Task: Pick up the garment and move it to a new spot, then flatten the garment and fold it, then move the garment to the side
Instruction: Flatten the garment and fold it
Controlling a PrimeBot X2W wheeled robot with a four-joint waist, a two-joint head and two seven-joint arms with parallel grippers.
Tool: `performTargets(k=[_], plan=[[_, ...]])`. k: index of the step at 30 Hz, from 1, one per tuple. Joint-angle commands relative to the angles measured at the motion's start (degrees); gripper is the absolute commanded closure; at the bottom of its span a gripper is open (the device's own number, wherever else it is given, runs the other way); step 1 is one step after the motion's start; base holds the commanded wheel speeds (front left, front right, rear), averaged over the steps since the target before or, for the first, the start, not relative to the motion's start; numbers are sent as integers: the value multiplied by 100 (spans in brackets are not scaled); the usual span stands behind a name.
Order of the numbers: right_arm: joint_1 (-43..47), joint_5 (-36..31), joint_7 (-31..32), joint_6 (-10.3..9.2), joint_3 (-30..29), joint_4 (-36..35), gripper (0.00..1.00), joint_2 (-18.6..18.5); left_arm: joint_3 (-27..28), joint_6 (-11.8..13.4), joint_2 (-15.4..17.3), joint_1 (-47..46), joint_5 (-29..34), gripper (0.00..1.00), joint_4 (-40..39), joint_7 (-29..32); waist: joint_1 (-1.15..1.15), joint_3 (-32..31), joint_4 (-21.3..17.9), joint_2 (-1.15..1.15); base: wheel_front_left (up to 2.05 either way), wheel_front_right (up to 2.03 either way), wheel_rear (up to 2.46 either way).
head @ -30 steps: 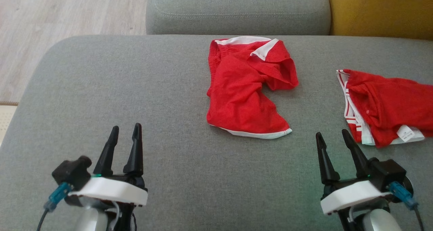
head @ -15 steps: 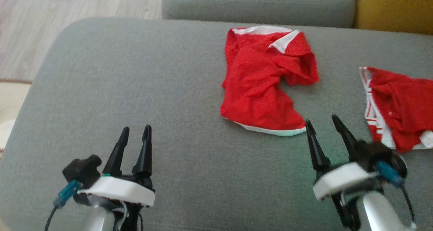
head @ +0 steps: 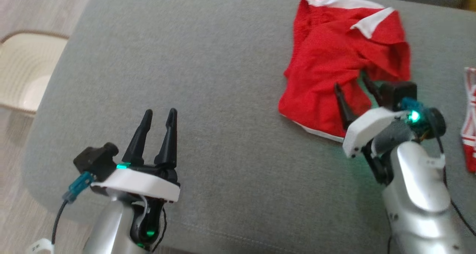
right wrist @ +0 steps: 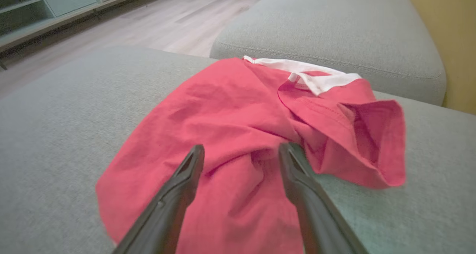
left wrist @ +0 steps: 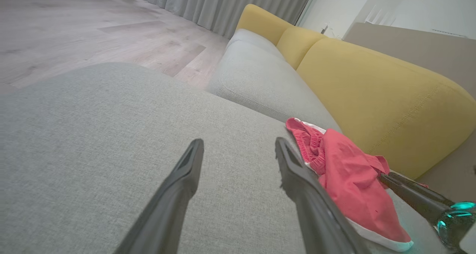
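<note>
Red garment [head: 327, 60] w/ white trim lies crumpled on the grey sofa seat [head: 223, 79], in its far right part. The waistband is at the far edge and one leg is folded over to the right. The right gripper [head: 350, 80] is over the garment's near-right portion, fingers spread wide, tips by the crease btwn the two legs. Nothing gripped; can't tell if the tips touch the cloth. The left gripper [head: 160, 112] is near left, well apart from the garment, fingers also wide apart & empty, above bare seat fabric. At the right edge lies a second red item [head: 469, 116] w/ white stripes, apart from the garment. A yellow backrest [left wrist: 372, 90] stands beyond the seat in the left wrist view.
</note>
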Motion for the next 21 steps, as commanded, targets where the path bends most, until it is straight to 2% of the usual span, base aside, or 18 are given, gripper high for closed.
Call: performTargets(k=[1,8,9,14,17,21], plan=[[-225,-43,29,-5,72,-97,0,12,160,-35,34,-246,-43,0,-168,-45,0,161,167,0,0,0,0],[-682,-125,218,-5,27,811,0,12,86,-35,34,-351,-96,0,-140,-45,0,300,285,0,0,0,0],[-729,-66,169,-5,76,889,100,12,82,-35,34,-362,-97,0,-134,-45,0,304,285,0,0,0,0],[-936,216,-334,-5,509,1011,100,12,82,-35,34,-395,-71,0,-96,-45,0,218,215,0,0,0,0],[-1033,529,-655,-5,1054,889,100,12,104,-35,34,-358,-37,0,-62,-45,0,79,137,0,0,0,0],[-1157,1275,-940,-5,2034,428,100,12,134,-35,34,-279,25,0,-25,-45,0,-142,27,0,0,0,0]])
